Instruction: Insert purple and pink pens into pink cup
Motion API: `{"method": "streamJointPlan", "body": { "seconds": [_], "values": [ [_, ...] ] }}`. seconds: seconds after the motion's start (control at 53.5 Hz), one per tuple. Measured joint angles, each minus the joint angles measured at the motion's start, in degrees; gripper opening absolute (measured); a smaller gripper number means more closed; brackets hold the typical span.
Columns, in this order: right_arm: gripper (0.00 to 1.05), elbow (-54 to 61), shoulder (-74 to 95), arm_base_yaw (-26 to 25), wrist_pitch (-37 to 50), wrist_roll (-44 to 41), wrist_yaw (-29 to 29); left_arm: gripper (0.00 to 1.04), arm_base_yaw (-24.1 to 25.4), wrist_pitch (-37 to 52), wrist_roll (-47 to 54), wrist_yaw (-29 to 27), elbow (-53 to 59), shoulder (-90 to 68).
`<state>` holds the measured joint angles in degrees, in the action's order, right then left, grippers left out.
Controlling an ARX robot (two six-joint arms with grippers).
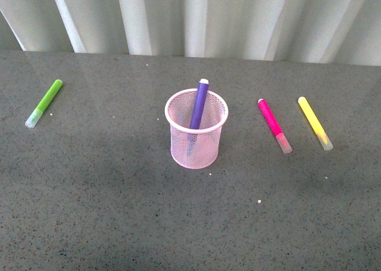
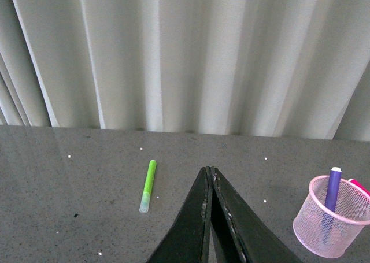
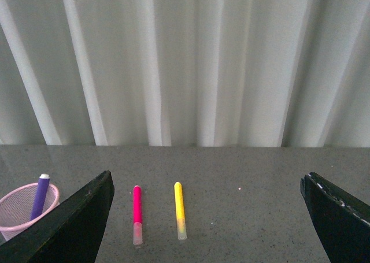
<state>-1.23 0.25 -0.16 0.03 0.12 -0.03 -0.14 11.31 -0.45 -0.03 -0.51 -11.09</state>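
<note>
The pink cup [image 1: 196, 129] stands upright mid-table, and the purple pen [image 1: 199, 104] leans inside it with its end above the rim. To the cup's right the pink pen [image 1: 274, 124] lies flat on the table, clear cap toward me. Neither arm shows in the front view. In the left wrist view my left gripper [image 2: 208, 171] is shut with nothing in it, above the table, with the cup [image 2: 329, 225] and purple pen [image 2: 332, 189] off to one side. My right gripper [image 3: 207, 185] hangs wide open, empty, well back from the pink pen [image 3: 137, 214]; the cup [image 3: 26, 208] shows at the edge.
A lime green marker [image 1: 44, 103] lies at the far left of the dark speckled table [image 1: 119, 211]. A yellow marker [image 1: 315, 122] lies just right of the pink pen. A pale pleated curtain [image 1: 238, 15] closes off the table's far edge.
</note>
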Motion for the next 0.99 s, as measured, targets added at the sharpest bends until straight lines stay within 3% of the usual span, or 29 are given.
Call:
{"method": "streamJointPlan", "body": {
  "seconds": [0.112, 0.224, 0.486, 0.655, 0.711, 0.748, 0.823, 0.991],
  "values": [
    [0.98, 0.0, 0.0, 0.0, 0.0, 0.0, 0.0, 0.04, 0.0, -1.5, 0.0, 0.0, 0.0, 1.5],
    [0.98, 0.0, 0.0, 0.0, 0.0, 0.0, 0.0, 0.04, 0.0, -10.5, 0.0, 0.0, 0.0, 8.6],
    [0.98, 0.0, 0.0, 0.0, 0.0, 0.0, 0.0, 0.06, 0.0, -11.3, 0.0, 0.0, 0.0, 10.8],
    [0.98, 0.0, 0.0, 0.0, 0.0, 0.0, 0.0, 0.35, 0.0, -11.3, 0.0, 0.0, 0.0, 10.9],
    [0.98, 0.0, 0.0, 0.0, 0.0, 0.0, -0.2, 0.49, 0.0, -11.3, 0.0, 0.0, 0.0, 10.9],
    [0.98, -0.1, 1.1, -0.9, 0.9, 1.1, -3.7, 0.56, 0.0, -11.3, 0.0, 0.0, 0.0, 10.9],
    [0.98, -1.3, 7.7, -2.2, 7.7, 2.8, -8.3, 0.69, 0.0, -11.3, 0.0, 0.0, 0.0, 10.9],
    [0.98, -11.2, 31.5, -2.7, 32.9, 4.0, -5.1, 0.96, 0.0, -11.3, 0.0, 0.0, 0.0, 10.9]
  ]
}}
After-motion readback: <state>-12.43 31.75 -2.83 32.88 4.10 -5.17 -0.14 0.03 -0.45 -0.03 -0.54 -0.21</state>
